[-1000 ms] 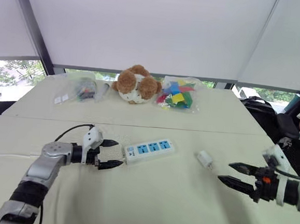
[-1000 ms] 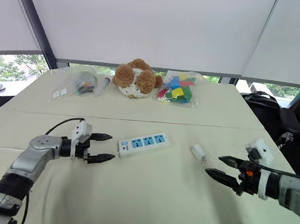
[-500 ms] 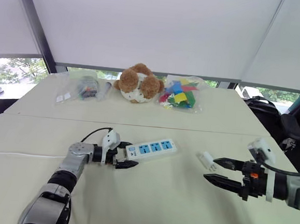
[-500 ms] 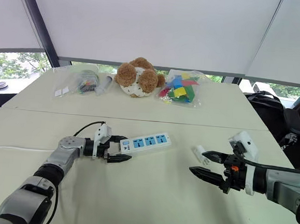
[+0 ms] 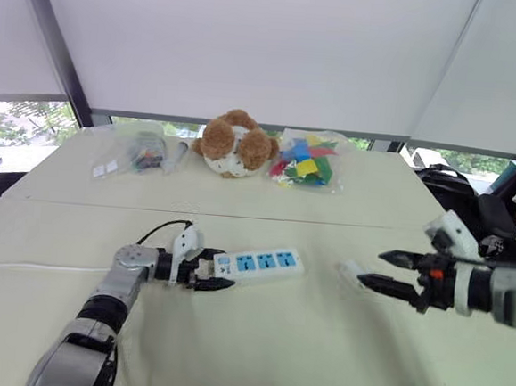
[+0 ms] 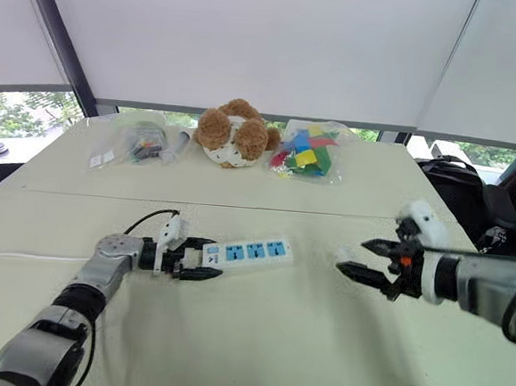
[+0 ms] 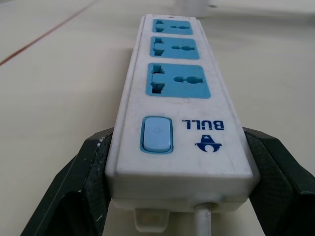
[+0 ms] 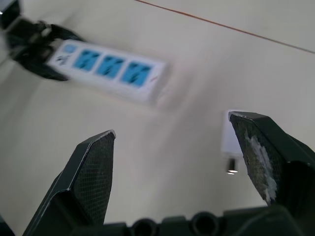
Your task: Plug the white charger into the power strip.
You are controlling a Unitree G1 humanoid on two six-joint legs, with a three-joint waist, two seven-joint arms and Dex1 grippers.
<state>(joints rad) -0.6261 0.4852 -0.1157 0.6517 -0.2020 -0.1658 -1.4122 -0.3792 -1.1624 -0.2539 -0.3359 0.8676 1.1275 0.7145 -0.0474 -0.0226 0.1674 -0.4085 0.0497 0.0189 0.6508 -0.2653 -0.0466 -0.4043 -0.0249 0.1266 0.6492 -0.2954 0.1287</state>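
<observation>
Left end effector (image 5: 209,272) clamped on switch end of power strip (image 5: 259,264), flat on bench (image 5: 273,346). Right end effector (image 5: 379,269) spread apart above white charger (image 5: 352,272).

The power strip (image 7: 179,105) is white with blue sockets; the charger (image 8: 231,138) white; the table (image 5: 254,354) cream.

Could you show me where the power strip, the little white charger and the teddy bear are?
power strip (image 5: 261,264), left eye view, on the middle blue socket panel.
white charger (image 8: 231,139), right wrist view, on its white body above the prongs.
teddy bear (image 5: 233,144), left eye view, on its face.
</observation>
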